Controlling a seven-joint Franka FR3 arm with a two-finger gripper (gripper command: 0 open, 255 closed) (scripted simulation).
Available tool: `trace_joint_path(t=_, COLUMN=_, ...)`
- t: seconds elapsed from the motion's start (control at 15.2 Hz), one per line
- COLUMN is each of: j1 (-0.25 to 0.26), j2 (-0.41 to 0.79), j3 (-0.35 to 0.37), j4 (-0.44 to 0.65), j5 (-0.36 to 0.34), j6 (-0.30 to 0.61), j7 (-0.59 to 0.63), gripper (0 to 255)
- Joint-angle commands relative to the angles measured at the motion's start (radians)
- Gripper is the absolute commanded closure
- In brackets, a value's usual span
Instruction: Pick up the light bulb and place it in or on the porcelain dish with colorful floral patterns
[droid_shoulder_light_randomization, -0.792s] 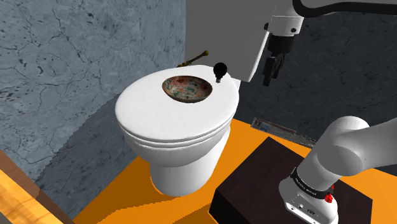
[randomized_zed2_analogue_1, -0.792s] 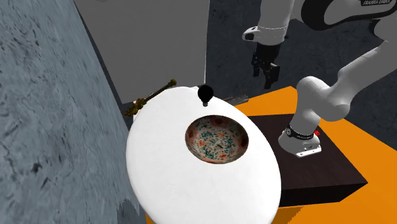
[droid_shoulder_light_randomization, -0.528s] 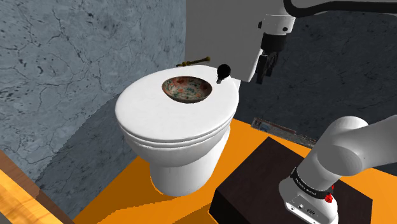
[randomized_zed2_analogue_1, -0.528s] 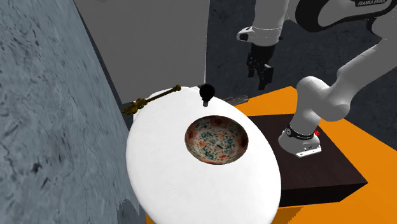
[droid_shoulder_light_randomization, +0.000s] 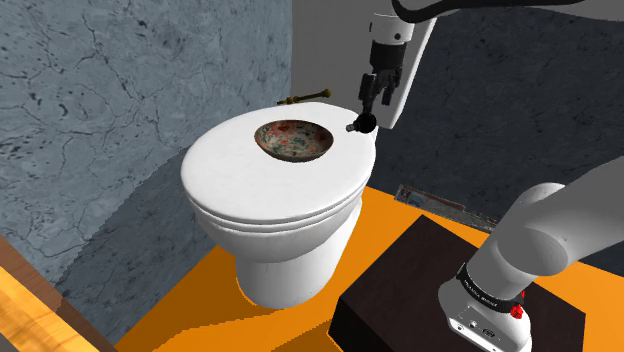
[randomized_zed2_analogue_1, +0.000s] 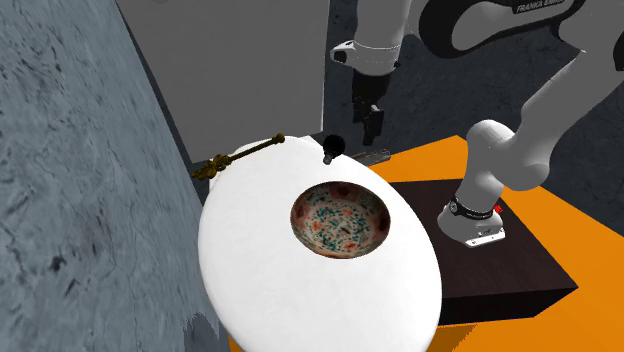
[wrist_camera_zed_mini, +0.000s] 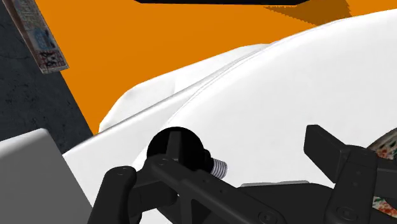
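Note:
The light bulb (droid_shoulder_light_randomization: 362, 123) (randomized_zed2_analogue_1: 332, 147) is black with a silver screw base and lies at the back edge of the white toilet lid (droid_shoulder_light_randomization: 240, 175). The floral dish (droid_shoulder_light_randomization: 294, 139) (randomized_zed2_analogue_1: 340, 219) sits on the lid just in front of it, its rim (wrist_camera_zed_mini: 385, 144) showing past one finger. My black gripper (droid_shoulder_light_randomization: 373, 98) (randomized_zed2_analogue_1: 371, 122) hangs close above the bulb, open. In the wrist view the bulb (wrist_camera_zed_mini: 179, 150) lies beneath the left finger of the gripper (wrist_camera_zed_mini: 222, 167), untouched.
A brass-coloured rod (droid_shoulder_light_randomization: 305, 96) (randomized_zed2_analogue_1: 238, 156) rests at the lid's back, beside the white tank (droid_shoulder_light_randomization: 402, 70). A stone wall (droid_shoulder_light_randomization: 130, 80) stands along the shoulder view's left. On the orange floor (droid_shoulder_light_randomization: 390, 215) are the dark stand (droid_shoulder_light_randomization: 420, 275) and a flat printed sheet (droid_shoulder_light_randomization: 432, 200).
My gripper has swung toward the shoulder view's left and come down over the bulb. The bulb has shifted slightly on the lid. The brass rod turned a little early on.

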Motion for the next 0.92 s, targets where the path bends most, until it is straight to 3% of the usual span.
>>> trace_joint_path(t=0.0, j1=-0.005, j2=0.066, j3=0.014, j4=0.052, j5=-0.014, j6=0.03, j7=0.03, gripper=0)
trace_joint_path(t=0.33, j1=-0.012, j2=0.227, j3=0.042, j4=0.215, j5=-0.058, j6=0.061, j7=0.098, gripper=0)
trace_joint_path(t=0.86, j1=-0.016, j2=0.228, j3=0.036, j4=0.114, j5=-0.061, j6=0.162, j7=0.1, gripper=0)
